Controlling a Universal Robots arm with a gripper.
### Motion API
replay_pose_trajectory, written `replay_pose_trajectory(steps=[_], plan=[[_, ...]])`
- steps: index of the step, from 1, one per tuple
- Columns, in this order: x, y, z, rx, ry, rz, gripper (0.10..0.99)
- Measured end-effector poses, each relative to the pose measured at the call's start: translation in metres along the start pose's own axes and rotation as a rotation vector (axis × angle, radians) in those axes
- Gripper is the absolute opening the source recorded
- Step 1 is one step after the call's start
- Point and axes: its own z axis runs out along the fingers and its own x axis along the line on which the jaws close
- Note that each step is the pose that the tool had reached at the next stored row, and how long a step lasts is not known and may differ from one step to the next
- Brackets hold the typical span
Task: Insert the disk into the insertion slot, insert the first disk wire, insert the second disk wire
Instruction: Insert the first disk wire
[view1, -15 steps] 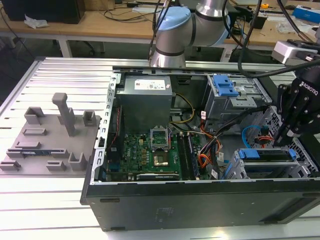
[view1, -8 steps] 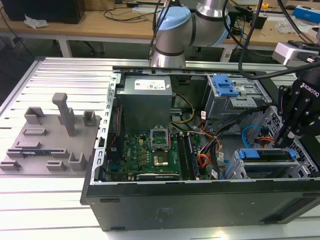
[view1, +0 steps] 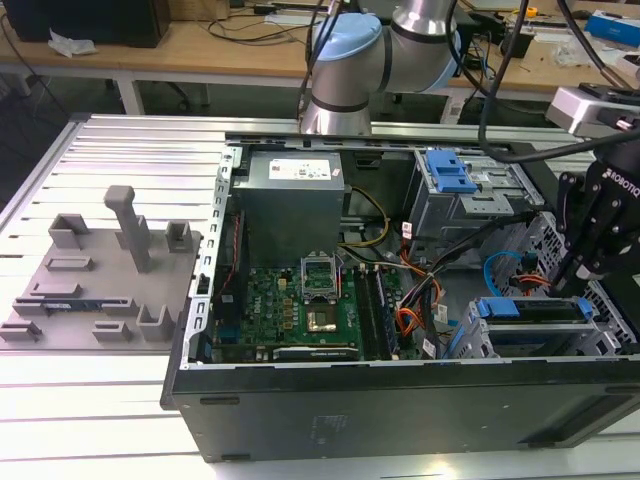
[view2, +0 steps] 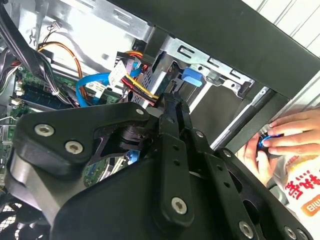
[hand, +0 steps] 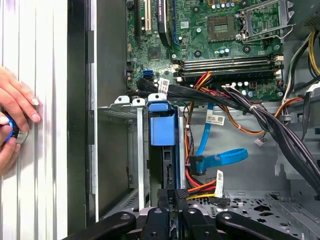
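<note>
The disk (view1: 530, 309) in its bright blue carrier (hand: 163, 127) sits inside the insertion slot (hand: 122, 102), the grey perforated cage (view1: 600, 345) at the case's front corner on the exterior view's right. My gripper (view1: 575, 285) hangs just behind the disk's rear end. In both wrist views the gripper (hand: 173, 192) (view2: 172, 97) looks shut on the black plug of a disk wire (hand: 200, 189) with red, yellow and black strands (view2: 140, 87). A flat blue disk wire (hand: 220, 157) loops loose beside it, its plug close to the disk's rear.
The open computer case holds the motherboard (view1: 300, 300), power supply (view1: 290, 205) and a larger bay with a blue latch (view1: 450, 170). A thick black cable bundle (hand: 270, 125) crosses near the cage. A person's hand (hand: 15, 110) (view2: 285, 135) rests outside the case wall. A grey fixture plate (view1: 90, 280) lies on the exterior view's left.
</note>
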Motion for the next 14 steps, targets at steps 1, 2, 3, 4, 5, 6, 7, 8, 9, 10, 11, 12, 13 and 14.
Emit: replay_pose_trajectory(steps=[1,2,3,4,5,6,7,8,9,10,11,12,13,14], plan=[[0.0004,0.0000,0.0001,0.001,-0.0115,-0.001,0.165],[0.0008,0.0000,0.0002,0.001,-0.0288,-0.002,0.165],[0.0012,-0.0001,0.0002,0.002,-0.0394,-0.003,0.165],[0.0015,-0.0001,0.0003,0.002,-0.0428,-0.003,0.165],[0.0015,0.0000,0.0003,0.002,-0.0429,-0.003,0.165],[0.0016,-0.0001,0.0003,0.002,-0.0429,-0.003,0.165],[0.0016,-0.0001,0.0003,0.002,-0.0430,-0.003,0.165],[0.0016,-0.0001,0.0003,0.002,-0.0430,-0.003,0.165],[0.0016,-0.0001,0.0003,0.002,-0.0431,-0.003,0.165],[0.0017,-0.0001,0.0003,0.002,-0.0431,-0.003,0.165],[0.0017,-0.0001,0.0003,0.002,-0.0432,-0.003,0.165],[0.0017,-0.0001,0.0003,0.002,-0.0432,-0.003,0.165],[0.0018,-0.0001,0.0003,0.002,-0.0432,-0.003,0.165],[0.0021,-0.0001,0.0004,0.002,-0.0432,-0.002,0.165]])
